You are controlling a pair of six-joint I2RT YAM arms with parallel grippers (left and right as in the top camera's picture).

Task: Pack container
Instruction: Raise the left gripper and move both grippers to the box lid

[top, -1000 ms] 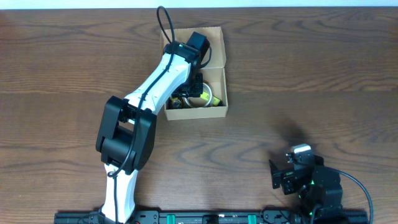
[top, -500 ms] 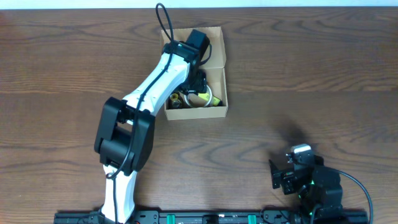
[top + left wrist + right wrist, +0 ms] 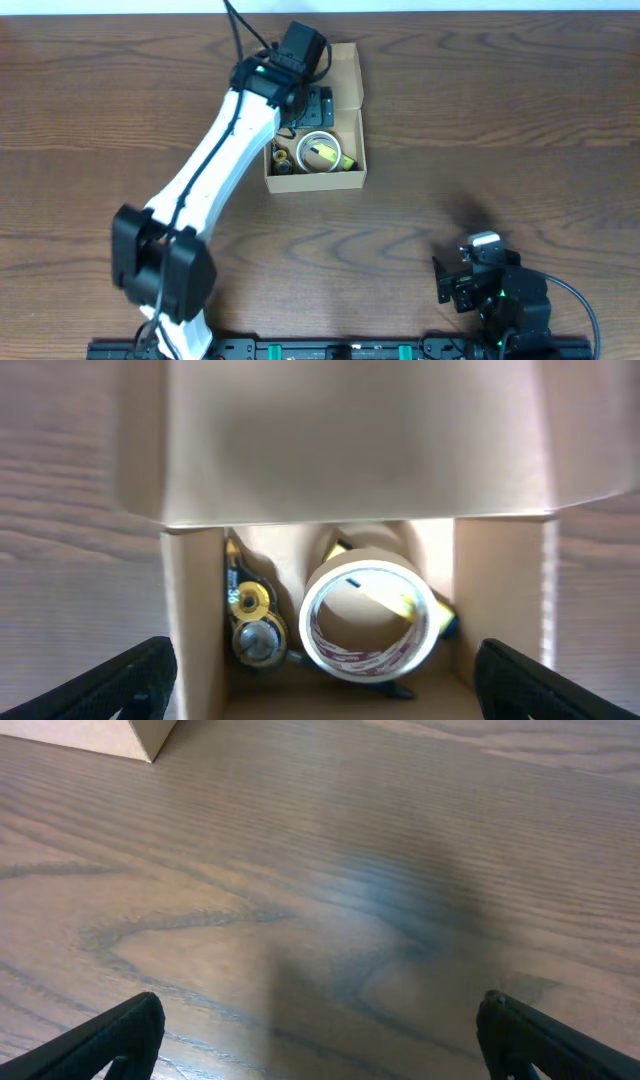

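Note:
The container is a small tan cardboard box at the back middle of the table, with its flap lid standing open at the far side. Inside lie a roll of tape, a small black-and-gold round item and a yellow piece. My left gripper hangs open over the box's rear half and holds nothing. In the left wrist view the tape roll and the round item lie between the box walls, below the lid, with the gripper spread narrower than the box. My right gripper is open near the front edge.
Bare brown wood surrounds the box. The right wrist view shows only tabletop between the open right gripper and one corner of the container at the far left. A black rail runs along the table's front edge.
The left gripper opened and rose out of the box toward its rear. The tape roll stays in the box, now uncovered. The left arm's elbow swung left. The right arm has not moved.

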